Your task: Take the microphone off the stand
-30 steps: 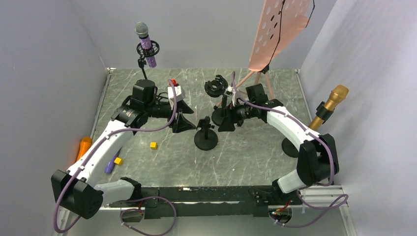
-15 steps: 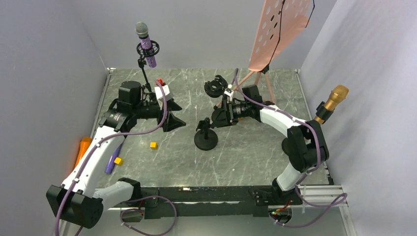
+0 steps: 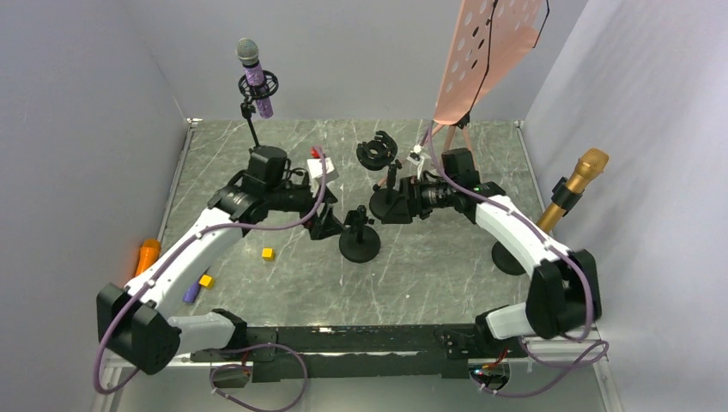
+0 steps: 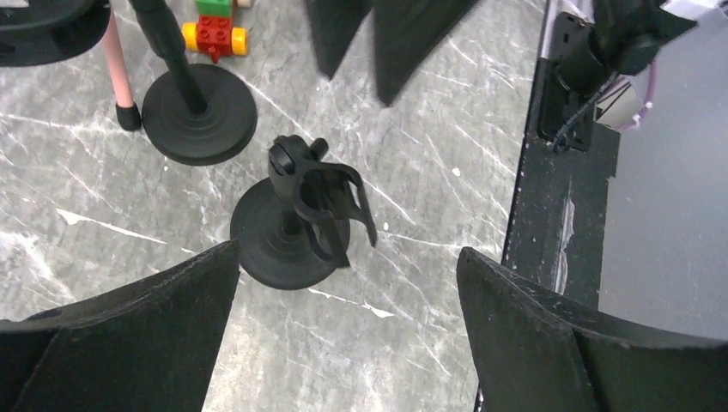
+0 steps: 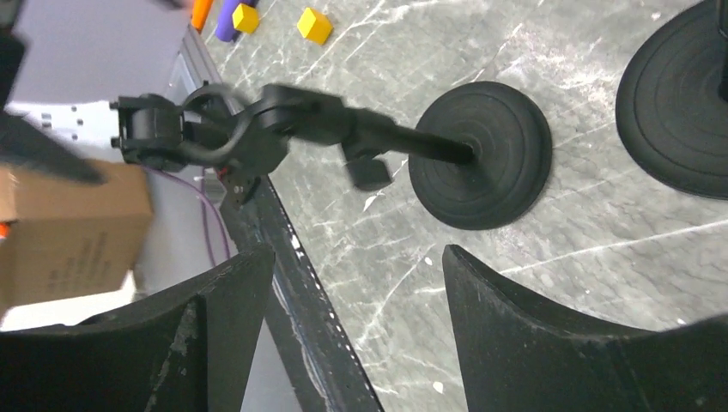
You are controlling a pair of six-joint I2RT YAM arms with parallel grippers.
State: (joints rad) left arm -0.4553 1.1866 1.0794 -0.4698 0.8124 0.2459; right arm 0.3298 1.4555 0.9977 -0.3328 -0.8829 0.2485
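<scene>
One gold microphone [image 3: 573, 185], top view only

Left arm: white moulded link shells [image 3: 185, 257] between black cylindrical joint housings [image 3: 137, 330].
Right arm: matching white link shells [image 3: 515, 227] and a black elbow block [image 3: 558, 296].
Cables: a purple cable [image 3: 257, 227] runs along each arm and loops near the bases.
Base: black mounting rail [image 3: 343, 339] at the near counter edge.
Left end: the left gripper [image 4: 348, 257] has matt black, wedge-shaped fingers [image 4: 129, 335] with a grainy surface.
Right end: the right gripper [image 5: 356, 253] has the same black wedge jaws.
Left wrist: small white block with a red part [image 3: 322, 167].
</scene>
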